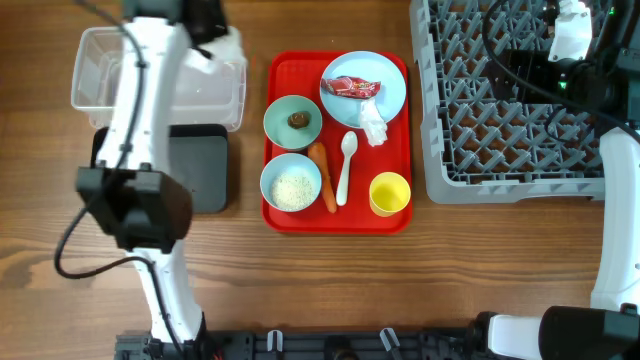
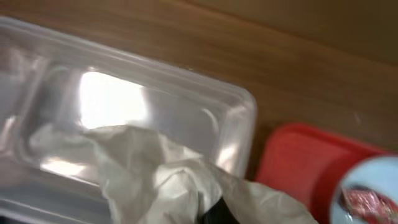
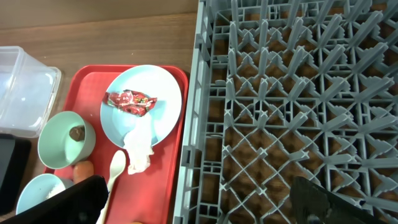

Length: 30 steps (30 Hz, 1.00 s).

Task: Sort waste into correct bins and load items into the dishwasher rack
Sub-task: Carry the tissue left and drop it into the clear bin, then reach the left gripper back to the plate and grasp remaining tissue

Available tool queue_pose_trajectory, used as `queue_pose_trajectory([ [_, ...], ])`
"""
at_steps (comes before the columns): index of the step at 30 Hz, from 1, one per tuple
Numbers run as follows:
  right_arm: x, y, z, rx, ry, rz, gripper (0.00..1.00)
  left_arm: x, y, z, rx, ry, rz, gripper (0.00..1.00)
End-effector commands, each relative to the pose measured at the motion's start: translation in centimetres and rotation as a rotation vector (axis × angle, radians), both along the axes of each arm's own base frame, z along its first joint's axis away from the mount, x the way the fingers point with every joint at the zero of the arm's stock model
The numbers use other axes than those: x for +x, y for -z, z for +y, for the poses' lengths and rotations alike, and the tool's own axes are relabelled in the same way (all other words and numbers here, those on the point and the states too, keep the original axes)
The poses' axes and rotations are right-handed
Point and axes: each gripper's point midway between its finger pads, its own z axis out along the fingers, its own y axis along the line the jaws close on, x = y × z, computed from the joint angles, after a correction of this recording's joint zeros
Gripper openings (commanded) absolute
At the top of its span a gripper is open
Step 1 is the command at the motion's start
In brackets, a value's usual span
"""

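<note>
My left gripper (image 2: 214,214) is shut on a crumpled white tissue (image 2: 155,168), which hangs over the clear tub (image 2: 205,118). My right gripper (image 3: 205,202) stands open and holds nothing, above the middle of the grey dishwasher rack (image 1: 500,130). On the red tray (image 1: 285,215) a blue plate (image 1: 390,95) carries the red wrapper (image 1: 350,88) and another tissue (image 1: 372,125). One bowl (image 1: 280,115) holds a brown lump (image 1: 298,119), the other bowl (image 1: 275,170) holds rice (image 1: 293,190). Carrot (image 1: 322,170), white spoon (image 1: 345,165) and yellow cup (image 1: 389,193) lie beside them.
A black tray (image 1: 200,170) sits just in front of the clear tub (image 1: 100,70), to the left of the red tray. The left arm (image 1: 140,190) reaches across both bins. Bare wooden table runs along the front.
</note>
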Motion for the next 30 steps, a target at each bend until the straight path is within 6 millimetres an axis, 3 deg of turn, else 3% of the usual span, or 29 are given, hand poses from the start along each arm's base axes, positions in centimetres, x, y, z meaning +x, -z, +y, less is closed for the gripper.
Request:
queue_pose_trajectory([
  [1,0.2,0.6,-0.3,-0.003,0.016,0.019,0.97,1.8,0.9,3.1,-0.007,-0.056,-0.033,0.04],
  [4,0.2,0.6,-0.3,-0.003,0.016,0.019,0.97,2.8,2.1,4.4,-0.01,-0.078,-0.038,0.06],
  [6,0.1,0.7,-0.3,-0.002,0.016,0.023,0.97,3.2,3.1,4.7,-0.009,-0.083,-0.029,0.2],
  [9,0.0,0.8,-0.3,-0.001,0.016,0.032,0.97,3.3,4.4,4.7,-0.008,-0.084,-0.004,0.66],
  [11,-0.1,0.8,-0.3,-0.001,0.016,0.033,0.97,3.3,4.6,4.7,-0.008,-0.084,0.0,0.81],
  [15,0.0,0.8,-0.3,-0.002,0.015,0.029,0.97,3.8,3.6,3.9,-0.013,-0.068,-0.036,0.95],
  [18,0.0,0.8,-0.3,-0.003,0.014,0.029,0.97,3.6,1.9,2.3,-0.032,-0.029,-0.068,0.97],
  [20,0.0,0.8,-0.3,-0.003,0.014,0.028,0.97,3.4,0.4,0.1,-0.072,0.028,-0.091,0.97],
  [22,0.0,0.8,-0.3,-0.003,0.014,0.028,0.97,2.4,-0.8,-5.6,-0.124,0.261,-0.095,0.95],
  [23,0.0,0.8,-0.3,-0.003,0.014,0.028,0.97,2.0,-0.8,-7.1,-0.137,0.306,-0.088,0.94],
  [25,0.0,0.7,-0.3,-0.003,0.014,0.028,0.97,0.8,-0.4,-10.4,-0.168,0.375,-0.054,0.95],
  [30,0.0,0.8,-0.3,-0.003,0.015,0.029,0.98,-2.7,2.9,-17.1,-0.138,0.545,0.065,0.95],
])
